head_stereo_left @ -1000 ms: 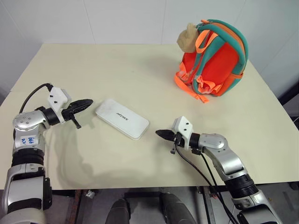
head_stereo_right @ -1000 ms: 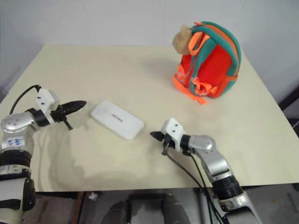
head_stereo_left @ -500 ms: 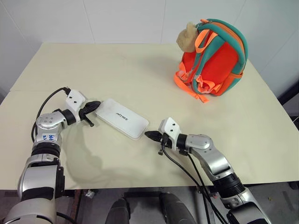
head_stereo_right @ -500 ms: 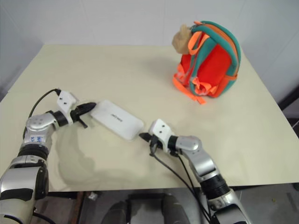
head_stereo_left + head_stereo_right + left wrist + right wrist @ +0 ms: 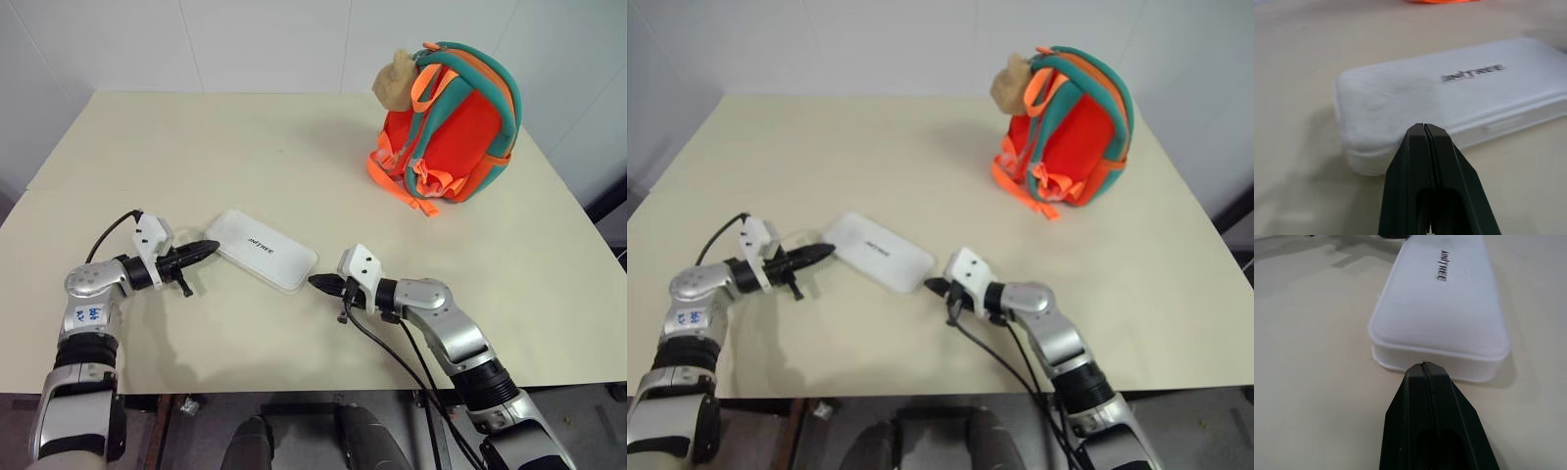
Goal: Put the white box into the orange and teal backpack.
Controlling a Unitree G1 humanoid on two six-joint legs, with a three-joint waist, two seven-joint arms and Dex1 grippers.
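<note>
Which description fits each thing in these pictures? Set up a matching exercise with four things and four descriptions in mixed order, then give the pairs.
Things:
1. white box
2. orange and teal backpack
3. left gripper
4. right gripper

Descriptions:
A. stands upright at the table's far right
B. shut, at the box's right end
C. lies flat between the two grippers
D. shut, at the box's left end

Pairs: 1-C, 2-A, 3-D, 4-B

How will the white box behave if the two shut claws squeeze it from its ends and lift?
The white box looks rigid, with a seam along its side, so it should hold shape rather than sag. Its smooth surface and rounded corners may let the left claw and right claw slip off. Lying flat on the table, it would likely slide or pivot, not tip.
</note>
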